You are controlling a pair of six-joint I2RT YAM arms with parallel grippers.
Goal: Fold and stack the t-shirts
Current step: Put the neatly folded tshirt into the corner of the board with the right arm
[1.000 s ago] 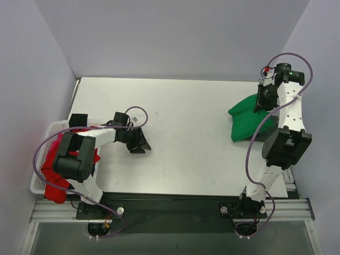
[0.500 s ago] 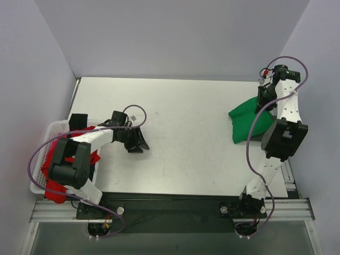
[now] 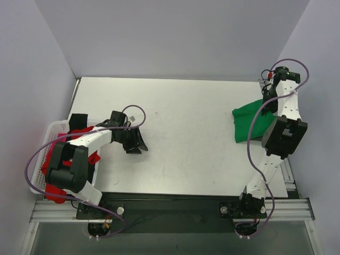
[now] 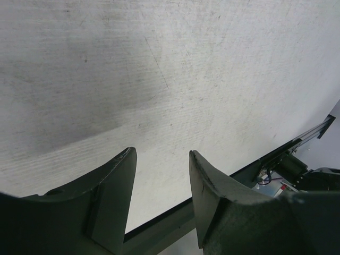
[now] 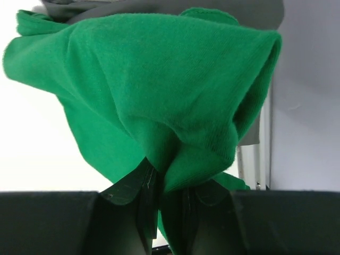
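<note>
A bright green t-shirt (image 3: 247,121) lies bunched at the right edge of the table, one end lifted by my right gripper (image 3: 265,101). In the right wrist view the green t-shirt (image 5: 154,90) hangs in folds, pinched between the shut fingers of my right gripper (image 5: 166,183). A red t-shirt (image 3: 64,159) spills from the white basket (image 3: 44,139) at the left, with a black t-shirt (image 3: 78,120) at the basket's far end. My left gripper (image 3: 135,142) hovers over bare table left of centre, open. Nothing sits between the fingers of the left gripper (image 4: 161,159) in its own view.
The white lattice basket hangs at the table's left edge. A black rail (image 3: 170,204) runs along the near edge under both arm bases. Grey walls enclose the table on the left, back and right.
The right gripper has drawn the green t-shirt toward the right edge, and the cloth is more gathered. The left gripper has risen slightly.
</note>
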